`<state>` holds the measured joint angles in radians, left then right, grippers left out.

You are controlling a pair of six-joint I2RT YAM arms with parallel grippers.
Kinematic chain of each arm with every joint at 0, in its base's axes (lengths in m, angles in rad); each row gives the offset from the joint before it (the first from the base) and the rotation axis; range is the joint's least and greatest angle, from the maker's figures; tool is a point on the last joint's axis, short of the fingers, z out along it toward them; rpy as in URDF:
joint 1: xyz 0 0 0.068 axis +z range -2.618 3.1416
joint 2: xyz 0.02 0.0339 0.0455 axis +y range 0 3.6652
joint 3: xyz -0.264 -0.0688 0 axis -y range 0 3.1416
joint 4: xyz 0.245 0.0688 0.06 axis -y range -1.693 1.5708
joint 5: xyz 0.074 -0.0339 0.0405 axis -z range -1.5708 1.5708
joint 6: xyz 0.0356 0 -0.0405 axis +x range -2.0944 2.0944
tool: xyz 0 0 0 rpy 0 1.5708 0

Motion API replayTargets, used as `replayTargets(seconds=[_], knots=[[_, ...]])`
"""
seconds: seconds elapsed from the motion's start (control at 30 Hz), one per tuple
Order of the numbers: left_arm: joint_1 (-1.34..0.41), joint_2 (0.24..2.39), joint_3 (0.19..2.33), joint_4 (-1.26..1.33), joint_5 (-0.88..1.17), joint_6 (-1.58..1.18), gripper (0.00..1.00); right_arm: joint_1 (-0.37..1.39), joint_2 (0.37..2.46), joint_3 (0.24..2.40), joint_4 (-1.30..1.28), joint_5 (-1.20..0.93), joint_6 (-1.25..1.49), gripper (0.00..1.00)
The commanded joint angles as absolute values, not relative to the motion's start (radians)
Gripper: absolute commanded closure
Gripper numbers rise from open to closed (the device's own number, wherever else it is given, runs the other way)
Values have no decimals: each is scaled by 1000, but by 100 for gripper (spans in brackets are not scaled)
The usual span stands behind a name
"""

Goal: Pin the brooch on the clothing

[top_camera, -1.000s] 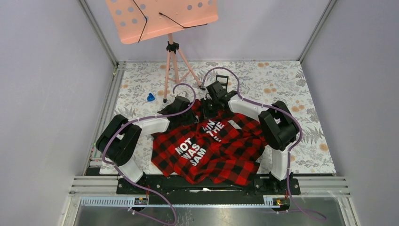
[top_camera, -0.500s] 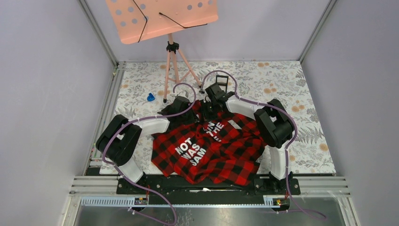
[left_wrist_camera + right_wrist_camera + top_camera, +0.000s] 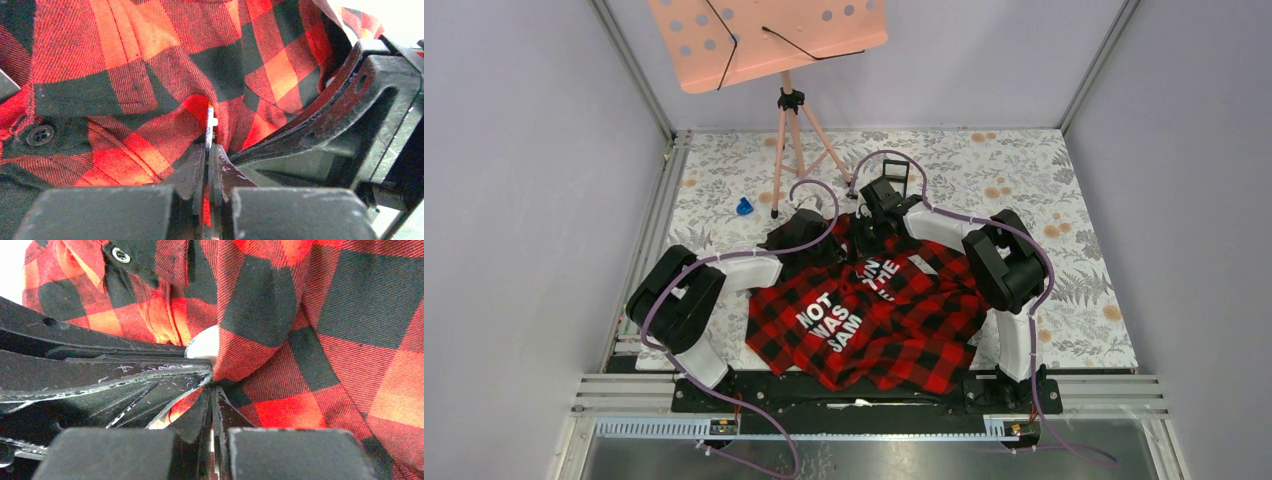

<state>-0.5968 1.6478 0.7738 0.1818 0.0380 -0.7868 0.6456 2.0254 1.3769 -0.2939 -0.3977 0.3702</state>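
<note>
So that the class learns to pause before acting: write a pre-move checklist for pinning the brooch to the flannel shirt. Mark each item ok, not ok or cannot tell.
1. Left gripper shut on the brooch: ok. The thin disc stands edge-on above its fingertips.
2. Right gripper shut on the shirt: ok. A fold of the check fabric is pinched at its tips.
3. Brooch at the fold: ok. It sits against the fabric next to the right gripper's tips.
4. Pin through the cloth: cannot tell. The pin is hidden.
5. Grippers clear of each other: cannot tell. They are very close together.
</note>
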Motion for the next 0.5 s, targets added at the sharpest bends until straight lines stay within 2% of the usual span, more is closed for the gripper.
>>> replayTargets(seconds=[0.0,0.2,0.47], knots=[[-600,1590,753,301,58,-807,100,641,2010,1375,-287,-456,354,100],[-599,1569,722,326,48,-824,100,642,1967,1342,-275,-446,353,99],[-585,1545,690,347,65,-843,100,628,1776,1271,-277,-373,339,65]])
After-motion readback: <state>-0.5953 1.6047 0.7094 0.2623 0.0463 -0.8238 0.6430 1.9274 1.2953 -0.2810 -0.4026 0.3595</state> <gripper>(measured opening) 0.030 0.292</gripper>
